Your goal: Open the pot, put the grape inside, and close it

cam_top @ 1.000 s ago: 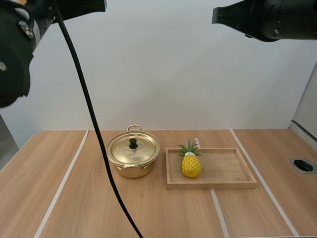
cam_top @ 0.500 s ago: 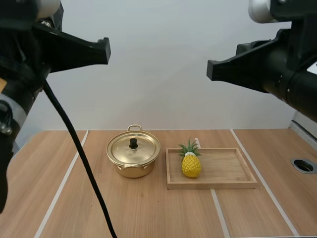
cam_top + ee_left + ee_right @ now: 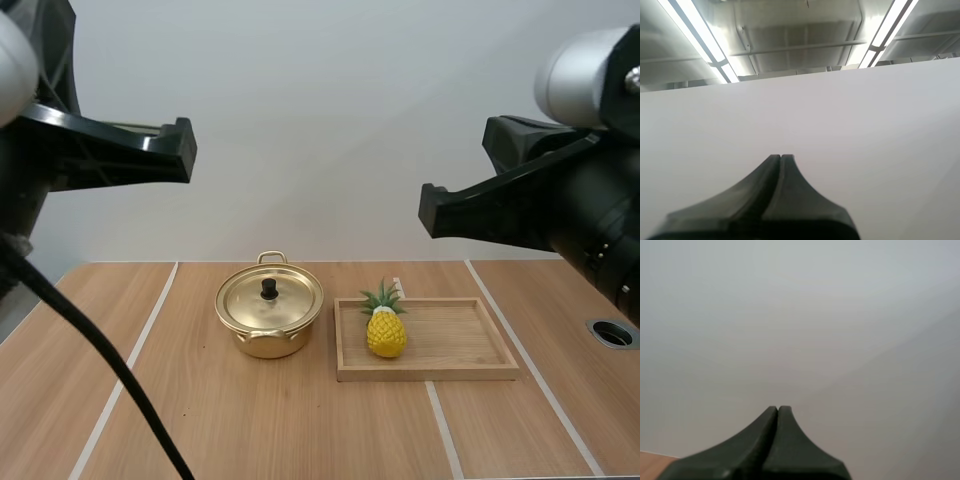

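A gold pot (image 3: pixel 269 318) stands on the wooden table, its lid (image 3: pixel 270 298) with a black knob resting shut on it. To its right a small yellow pineapple (image 3: pixel 385 329) stands at the left end of a wooden tray (image 3: pixel 455 345); I see no grapes. My left arm (image 3: pixel 100 150) and right arm (image 3: pixel 540 210) are raised high above the table, far from the pot. My left gripper (image 3: pixel 781 157) is shut on nothing, its fingers together as one wedge, pointing at a pale wall. The right gripper (image 3: pixel 777 409) is likewise shut and holds nothing.
White tape lines (image 3: pixel 130 365) run along the table. A round hole (image 3: pixel 612 333) sits near the table's right edge. Bare table lies in front of the pot and the tray.
Both arms have swung lower in the high view, the left one down at the left, the right one down at the right. Pot, pineapple and tray have not moved.
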Controlling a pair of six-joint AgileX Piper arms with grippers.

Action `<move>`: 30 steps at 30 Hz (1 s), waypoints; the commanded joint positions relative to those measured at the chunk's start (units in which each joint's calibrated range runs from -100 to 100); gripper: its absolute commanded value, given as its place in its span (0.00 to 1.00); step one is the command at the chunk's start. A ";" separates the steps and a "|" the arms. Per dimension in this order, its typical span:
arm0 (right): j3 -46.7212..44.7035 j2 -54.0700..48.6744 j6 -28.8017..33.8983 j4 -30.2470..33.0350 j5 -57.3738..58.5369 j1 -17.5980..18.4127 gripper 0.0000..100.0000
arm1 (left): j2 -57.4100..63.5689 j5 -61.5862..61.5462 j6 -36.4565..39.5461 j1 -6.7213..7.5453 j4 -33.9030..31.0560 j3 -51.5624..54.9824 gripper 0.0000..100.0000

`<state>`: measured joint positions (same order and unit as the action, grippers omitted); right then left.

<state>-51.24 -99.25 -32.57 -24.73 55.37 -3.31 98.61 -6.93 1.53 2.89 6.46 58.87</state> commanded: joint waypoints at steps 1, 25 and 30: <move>0.97 -0.75 -0.23 -0.30 3.15 -0.12 0.00 | 1.39 -1.89 -0.18 0.10 -0.74 0.17 0.00; -24.21 -0.75 -0.21 3.23 -19.49 -0.12 0.00 | 1.39 1.42 -0.18 -0.72 -1.15 25.92 0.00; -34.35 -0.75 -0.21 3.66 -20.32 -0.12 0.00 | 1.39 1.26 -0.18 -0.72 -1.15 31.85 0.00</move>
<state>-82.08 -99.55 -32.57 -21.73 36.72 -3.31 99.73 -6.80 1.24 2.16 5.79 88.68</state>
